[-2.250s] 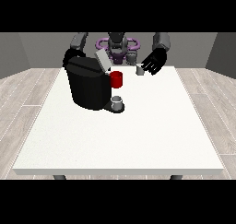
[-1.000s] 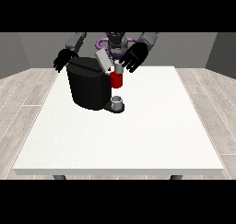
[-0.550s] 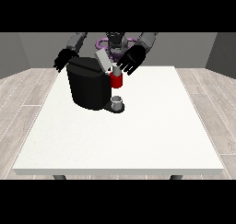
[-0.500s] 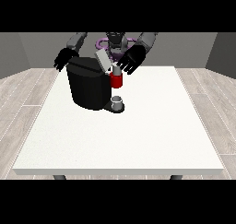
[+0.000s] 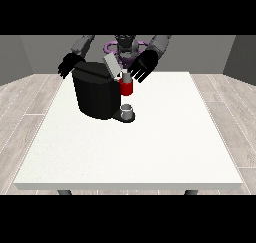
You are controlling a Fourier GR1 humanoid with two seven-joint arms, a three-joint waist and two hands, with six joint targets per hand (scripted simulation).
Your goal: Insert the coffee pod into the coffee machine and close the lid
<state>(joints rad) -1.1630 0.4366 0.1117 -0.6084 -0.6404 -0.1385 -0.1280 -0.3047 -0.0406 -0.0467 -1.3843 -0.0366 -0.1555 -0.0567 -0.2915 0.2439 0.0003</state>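
Note:
The black coffee machine (image 5: 96, 94) stands at the table's back left part, with a red head (image 5: 126, 88) at its front. Its grey lid (image 5: 112, 67) is tilted up. A small pale piece, which looks like the coffee pod (image 5: 125, 77), sits on top of the red head. The hand at the view's right (image 5: 142, 65) hovers just right of the lid and the pod, fingers spread and pointing down to the left. Whether it touches the pod I cannot tell. The hand at the view's left (image 5: 67, 66) hangs behind the machine's back corner, fingers relaxed.
A small grey cup (image 5: 127, 110) stands on the machine's drip tray under the red head. The white table (image 5: 150, 147) stretches wide towards the camera and to the right. The robot's torso (image 5: 125, 47) is behind the far edge.
The hand at the view's right has come left from the table's back right to the raised lid. Over the last second both hands have hardly shifted.

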